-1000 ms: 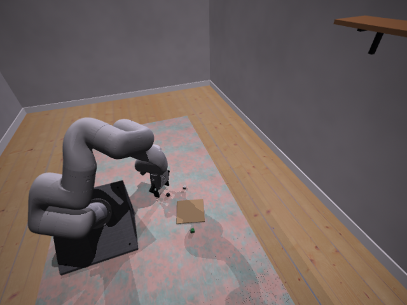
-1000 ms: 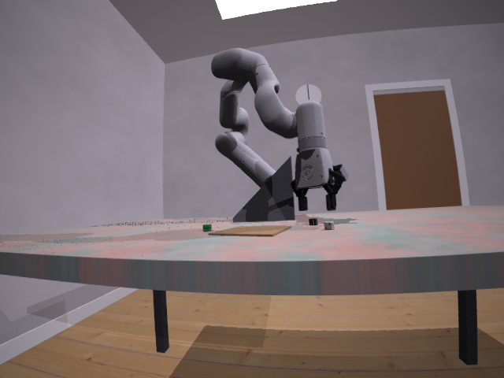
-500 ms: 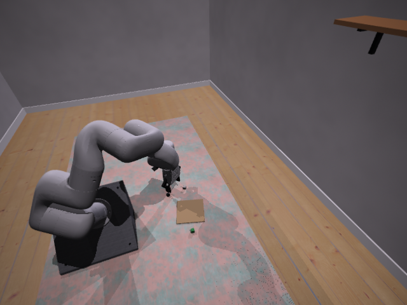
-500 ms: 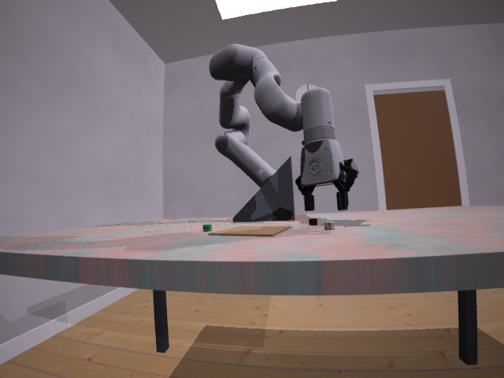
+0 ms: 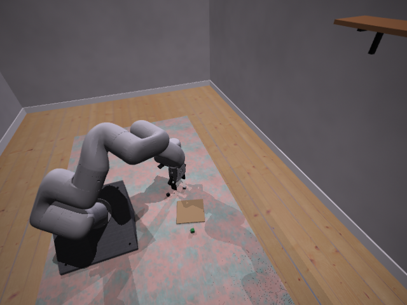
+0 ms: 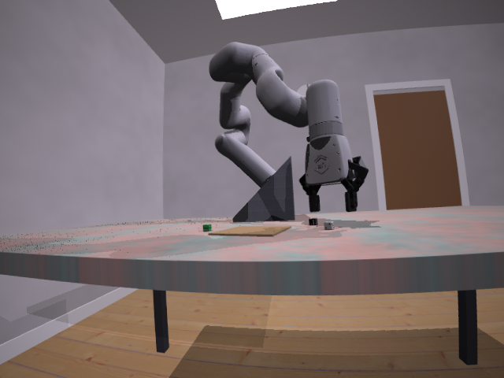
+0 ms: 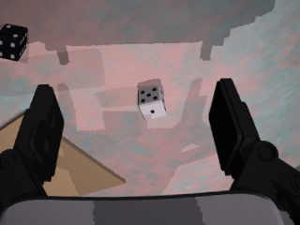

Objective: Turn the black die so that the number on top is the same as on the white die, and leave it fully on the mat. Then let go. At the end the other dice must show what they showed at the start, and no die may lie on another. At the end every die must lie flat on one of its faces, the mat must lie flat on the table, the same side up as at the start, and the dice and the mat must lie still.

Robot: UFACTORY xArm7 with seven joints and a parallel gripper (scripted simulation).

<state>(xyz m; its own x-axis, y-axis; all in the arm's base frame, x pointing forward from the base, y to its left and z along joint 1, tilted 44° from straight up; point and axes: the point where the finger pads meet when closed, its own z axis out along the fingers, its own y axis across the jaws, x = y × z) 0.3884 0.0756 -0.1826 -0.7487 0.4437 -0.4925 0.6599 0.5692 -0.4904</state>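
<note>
Seen from above, the black die sits on the patterned table, off the tan mat, beyond its far left corner. A gap separates the die from the mat's edge, and another from the white die to its right. The green die is just beside the mat's near edge, apart from the other two. The arm's dark base stands farther left. In the room view, the table's curved near edge lies well apart from all three dice.

The black die is a small cube with white dots; the close view catches it at the far left, partly cut off. The white die has black dots, five on one visible face and one on another; I cannot tell for sure which face is on top.

The black die seems to rest flat, its edges turned slightly askew in the close view. Being a cube, it has no long axis. I cannot make out its top number.

The pincer hangs above the table, fingers wide open and gripping nothing, with the white die framed between them in the close view.
</note>
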